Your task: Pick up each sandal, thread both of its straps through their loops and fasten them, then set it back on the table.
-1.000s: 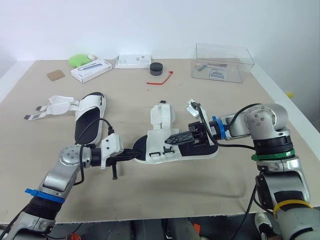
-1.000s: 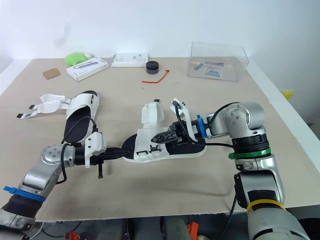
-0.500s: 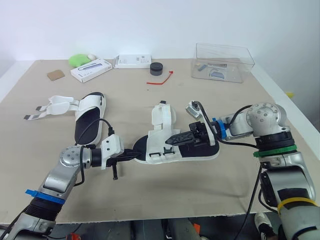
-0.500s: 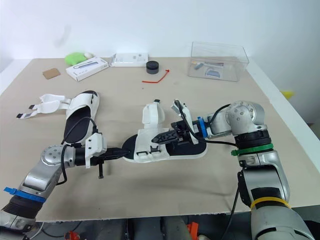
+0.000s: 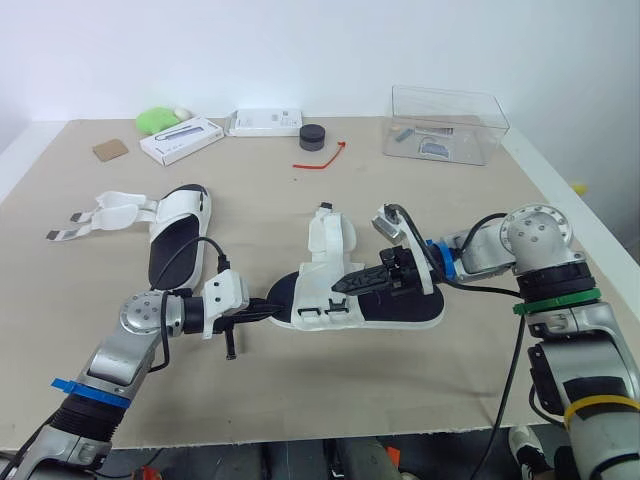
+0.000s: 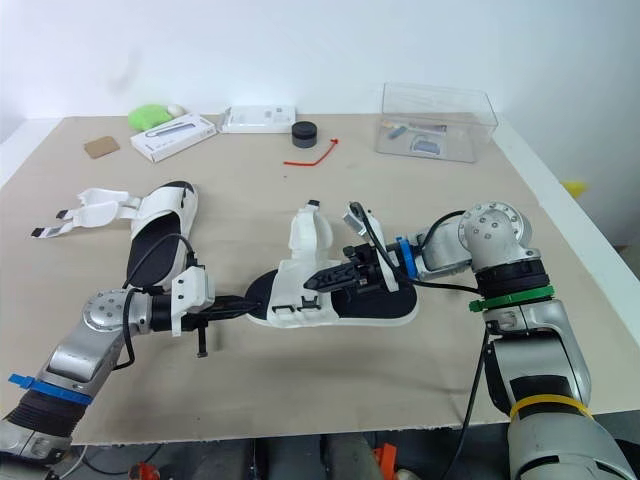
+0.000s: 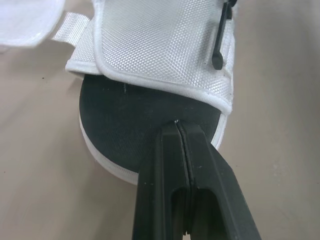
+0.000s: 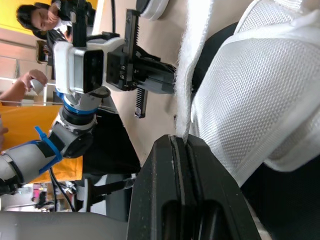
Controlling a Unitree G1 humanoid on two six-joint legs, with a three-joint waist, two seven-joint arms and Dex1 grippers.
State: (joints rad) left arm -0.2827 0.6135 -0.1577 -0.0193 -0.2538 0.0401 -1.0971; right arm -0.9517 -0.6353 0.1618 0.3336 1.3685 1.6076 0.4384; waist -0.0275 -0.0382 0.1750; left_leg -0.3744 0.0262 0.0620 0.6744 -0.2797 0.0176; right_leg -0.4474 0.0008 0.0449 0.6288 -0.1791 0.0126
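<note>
Now our right fingers (image 8: pixel 156 192) pinch a white strap (image 8: pixel 186 75) of the sandal (image 5: pixel 408 306) at bench (image 5: pixel 400 200) centre; our left fingers (image 7: pixel 162 170), pressed together, touch its black sole (image 7: pixel 115 115) at its nine o'clock end.

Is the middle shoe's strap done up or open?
Open. The middle sandal's white strap flap stands up loose, unfastened, while the right gripper pinches a white strap of the sandal.

I read the sandal's (image 7: pixel 160 45) upper as coarse white woven cloth with a stitched hem, its footbed (image 7: pixel 125 115) matt black. The strap (image 8: pixel 187 75) edge looks fuzzy. Left end effector (image 7: pixel 181 125) and right end effector (image 8: pixel 180 140): smooth matt black plastic. Counter (image 5: pixel 400 370) dull beige; box (image 5: pixel 480 135) clear glossy plastic.
</note>
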